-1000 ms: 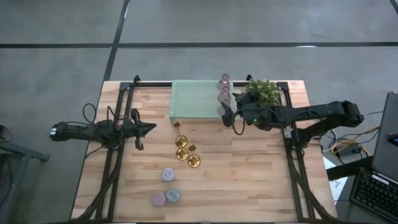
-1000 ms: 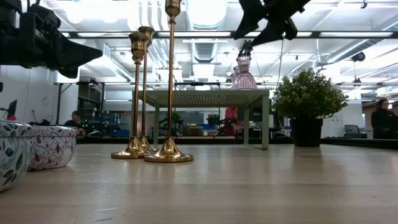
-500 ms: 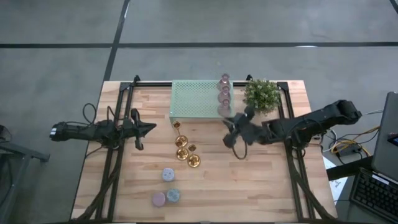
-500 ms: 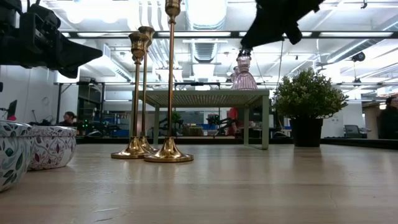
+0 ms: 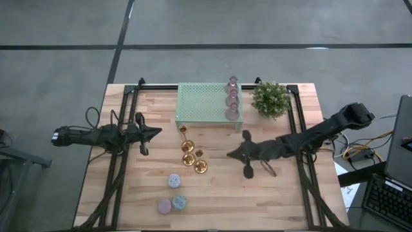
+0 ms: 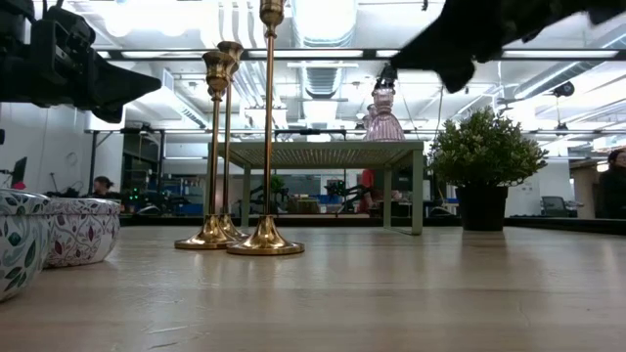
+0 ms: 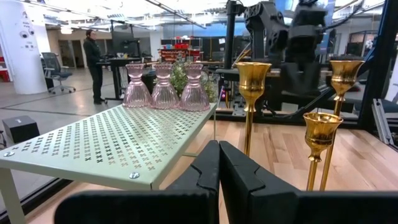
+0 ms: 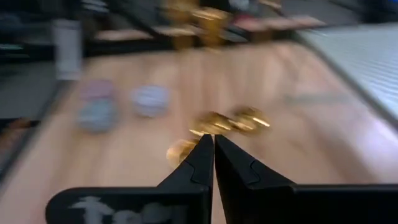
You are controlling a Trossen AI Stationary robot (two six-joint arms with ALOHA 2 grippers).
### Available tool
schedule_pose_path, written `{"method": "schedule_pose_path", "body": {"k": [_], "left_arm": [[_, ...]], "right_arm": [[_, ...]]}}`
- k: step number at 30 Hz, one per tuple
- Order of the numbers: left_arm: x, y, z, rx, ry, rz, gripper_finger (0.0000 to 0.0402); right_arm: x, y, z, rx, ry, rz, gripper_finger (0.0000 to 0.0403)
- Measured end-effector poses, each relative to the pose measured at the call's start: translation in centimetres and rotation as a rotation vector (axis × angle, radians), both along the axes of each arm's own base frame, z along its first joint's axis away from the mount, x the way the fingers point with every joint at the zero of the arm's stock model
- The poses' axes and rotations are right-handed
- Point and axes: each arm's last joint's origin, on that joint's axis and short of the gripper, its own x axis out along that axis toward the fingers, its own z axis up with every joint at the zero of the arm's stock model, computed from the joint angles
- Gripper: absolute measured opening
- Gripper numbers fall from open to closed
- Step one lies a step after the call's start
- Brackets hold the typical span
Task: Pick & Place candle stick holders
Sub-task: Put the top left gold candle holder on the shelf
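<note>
Right hand (image 5: 233,154) swung off stand (image 5: 203,103), now shut, empty.

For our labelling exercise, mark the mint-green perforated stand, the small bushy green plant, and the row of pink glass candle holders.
mint-green perforated stand (image 5: 201,103), high view, bare top surface.
small bushy green plant (image 5: 270,98), high view, foliage centre.
pink glass candle holders (image 7: 165,87), left wrist view, middle holder's ribbed body.

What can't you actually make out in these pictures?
- Right wrist view: motion blur smears the gold holders and pastel holders; their number and shape are unclear.
- Low view: the tall gold holder is cut off by the top edge; the stand hides the pink glass holders' bases.
- High view: the right gripper is a dark blur.
</note>
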Motion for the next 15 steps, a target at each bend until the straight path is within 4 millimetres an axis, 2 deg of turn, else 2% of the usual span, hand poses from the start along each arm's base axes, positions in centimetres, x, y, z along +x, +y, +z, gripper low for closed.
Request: {"method": "schedule_pose_path", "body": {"k": [4,10,15], "left_arm": [[0.0,0.0,0.0,0.0,0.0,0.0,0.001],[0.0,0.0,0.0,0.0,0.0,0.001,0.001],[0.0,0.0,0.0,0.0,0.0,0.0,0.001]], "right_arm": [[-0.4,-0.5,-0.7,0.012,-0.138,0.171,0.0008],[-2.0,-2.4,-2.4,0.018,-0.108,0.088,0.0008],[-3.8,-3.4,-2.6,0.043,-0.135,0.06,0.0008]]}}
